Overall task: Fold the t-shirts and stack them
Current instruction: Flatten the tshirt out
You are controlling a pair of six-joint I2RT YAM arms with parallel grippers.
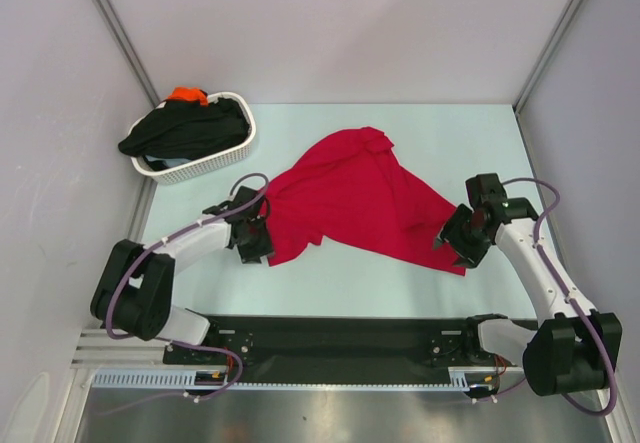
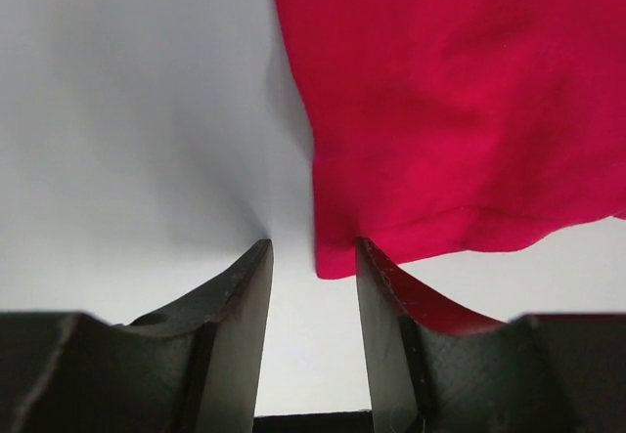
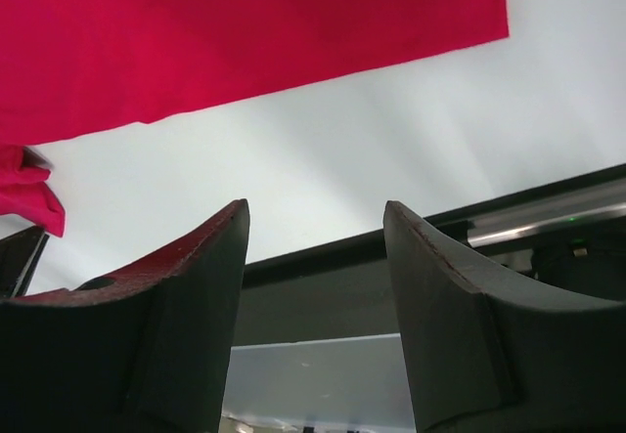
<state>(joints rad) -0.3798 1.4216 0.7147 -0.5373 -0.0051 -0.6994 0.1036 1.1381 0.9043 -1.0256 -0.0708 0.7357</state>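
Observation:
A crimson red t-shirt (image 1: 352, 196) lies rumpled and partly spread in the middle of the table. My left gripper (image 1: 256, 244) is open at its lower left corner; in the left wrist view the red hem corner (image 2: 337, 257) sits just beyond the open gripper (image 2: 313, 247), between the fingertips. My right gripper (image 1: 452, 244) is open and empty at the shirt's lower right corner; the right wrist view shows the red cloth (image 3: 245, 32) above the open gripper (image 3: 315, 213). A black t-shirt (image 1: 185, 130) and an orange one (image 1: 187, 95) lie in the basket.
A white woven basket (image 1: 232, 149) stands at the back left of the table. Grey walls close in on both sides and the back. The black base rail (image 1: 340, 348) runs along the near edge and shows in the right wrist view (image 3: 509, 213).

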